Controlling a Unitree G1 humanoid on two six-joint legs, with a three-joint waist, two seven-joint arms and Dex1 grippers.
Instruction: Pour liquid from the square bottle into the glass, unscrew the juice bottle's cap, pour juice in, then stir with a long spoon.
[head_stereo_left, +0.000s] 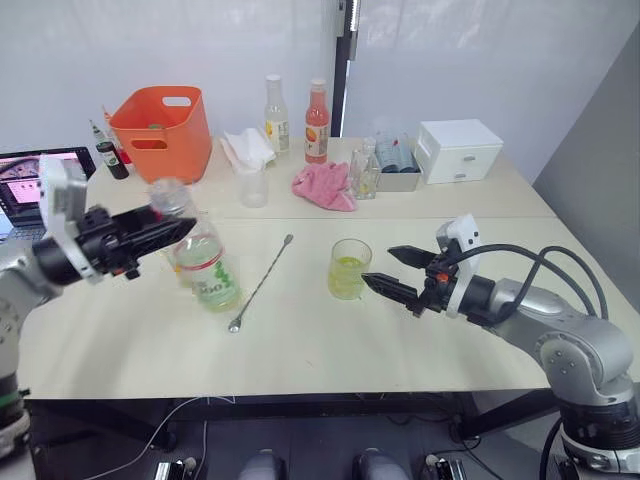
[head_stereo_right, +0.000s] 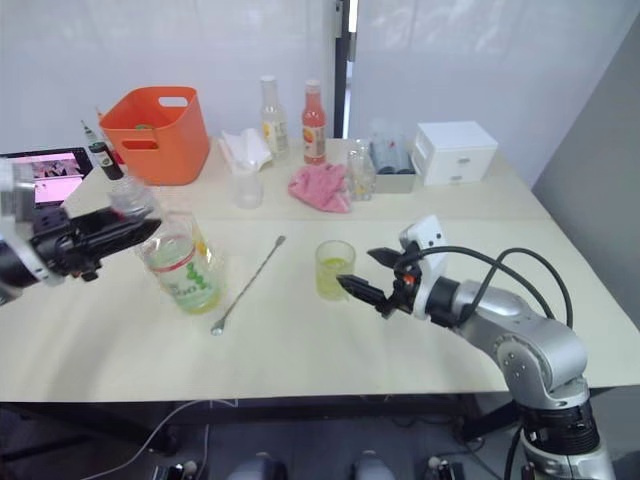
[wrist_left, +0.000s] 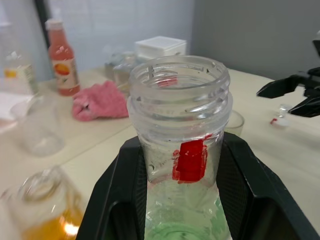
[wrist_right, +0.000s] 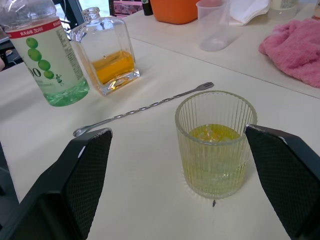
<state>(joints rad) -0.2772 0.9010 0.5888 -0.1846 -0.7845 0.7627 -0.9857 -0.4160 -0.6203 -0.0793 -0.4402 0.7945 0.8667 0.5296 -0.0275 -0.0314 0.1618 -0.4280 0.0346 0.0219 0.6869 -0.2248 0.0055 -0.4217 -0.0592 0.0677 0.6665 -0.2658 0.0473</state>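
With your left gripper (head_stereo_left: 165, 235) clamped on the uncapped, green-labelled clear juice bottle's (head_stereo_left: 207, 268) neck left of the ribbed glass (head_stereo_left: 348, 268) and your right gripper (head_stereo_left: 395, 272) spread wide beside it, set the bottle down next.

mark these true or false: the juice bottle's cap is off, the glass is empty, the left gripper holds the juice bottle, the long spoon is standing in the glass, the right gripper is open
1. The juice bottle has its cap off: true, its threaded mouth is open.
2. The glass is empty: false, it holds some yellow liquid.
3. The left gripper holds the juice bottle: true, its fingers clamp the neck.
4. The long spoon stands in the glass: false, it lies flat on the table between bottle and glass.
5. The right gripper is open: true, its fingers are spread beside the glass.
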